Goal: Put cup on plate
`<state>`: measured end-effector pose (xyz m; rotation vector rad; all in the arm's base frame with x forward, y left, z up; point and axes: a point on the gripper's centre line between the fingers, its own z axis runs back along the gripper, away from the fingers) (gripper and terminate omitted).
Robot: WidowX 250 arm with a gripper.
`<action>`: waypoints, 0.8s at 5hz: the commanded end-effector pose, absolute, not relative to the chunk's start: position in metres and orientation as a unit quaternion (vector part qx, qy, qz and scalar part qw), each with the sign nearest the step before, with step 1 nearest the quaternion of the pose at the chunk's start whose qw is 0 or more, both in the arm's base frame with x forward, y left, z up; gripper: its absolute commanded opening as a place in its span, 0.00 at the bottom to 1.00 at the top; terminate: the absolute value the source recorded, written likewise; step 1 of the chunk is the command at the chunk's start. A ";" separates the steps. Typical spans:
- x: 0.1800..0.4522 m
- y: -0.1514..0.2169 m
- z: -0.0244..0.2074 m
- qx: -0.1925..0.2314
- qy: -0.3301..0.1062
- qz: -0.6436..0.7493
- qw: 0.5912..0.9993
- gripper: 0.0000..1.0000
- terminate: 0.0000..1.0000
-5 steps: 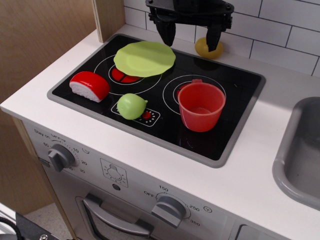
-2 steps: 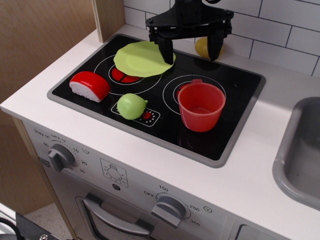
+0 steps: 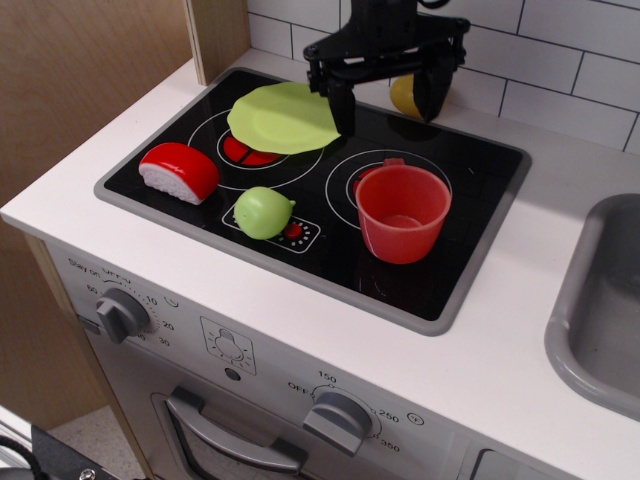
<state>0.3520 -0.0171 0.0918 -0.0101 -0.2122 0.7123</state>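
Note:
The red cup [image 3: 403, 212] stands upright on the right front burner of the black toy hob, its small tab handle at the back left of its rim. The lime-green plate [image 3: 282, 118] lies on the back left burner. My black gripper [image 3: 388, 108] hangs open and empty above the back of the hob, behind the cup and just right of the plate. Its left finger [image 3: 342, 108] is near the plate's right edge and its right finger [image 3: 432, 95] is further right.
A red-and-white domed toy [image 3: 179, 171] lies at the hob's left. A small green ball [image 3: 263, 212] sits by the front controls. A yellow toy [image 3: 403, 95] sits behind the gripper by the tiled wall. A grey sink [image 3: 600, 310] is at the right.
My gripper has come down and forward a little over the back of the hob, towards the cup. It stays open. The cup, plate and other toys have not moved.

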 end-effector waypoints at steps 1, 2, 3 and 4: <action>0.358 -0.018 0.097 -0.002 -0.091 0.347 0.934 1.00 0.00; 0.358 -0.019 0.090 -0.001 -0.087 0.337 0.937 1.00 0.00; 0.359 -0.021 0.080 0.006 -0.088 0.330 0.940 1.00 0.00; 0.358 -0.023 0.072 0.007 -0.075 0.321 0.944 1.00 0.00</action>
